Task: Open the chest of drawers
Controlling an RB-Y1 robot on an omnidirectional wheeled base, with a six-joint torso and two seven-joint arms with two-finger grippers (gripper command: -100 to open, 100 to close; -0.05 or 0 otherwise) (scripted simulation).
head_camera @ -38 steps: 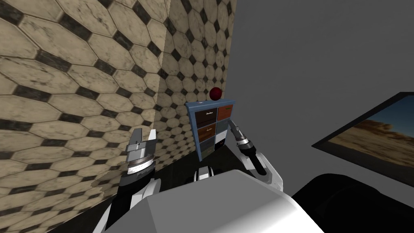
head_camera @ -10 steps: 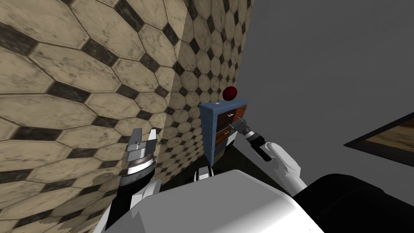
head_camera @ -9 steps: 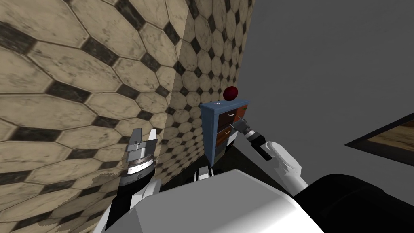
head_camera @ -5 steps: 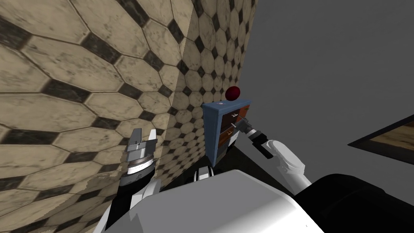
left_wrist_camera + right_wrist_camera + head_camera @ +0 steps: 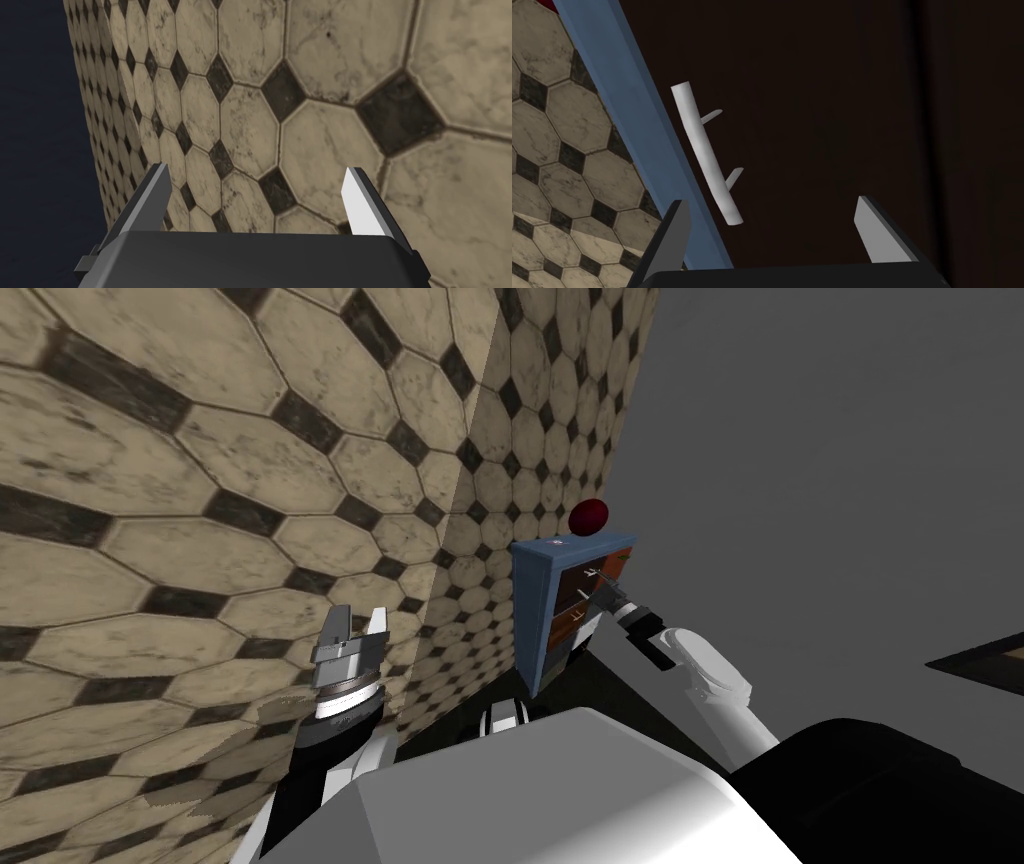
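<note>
A gap shows behind the white handle, off the dark drawer front; the blue frame crowds one side.

Ball atop chest of drawers — wall beside, right gripper before it.

Blue chest of drawers, drawers shut
</note>
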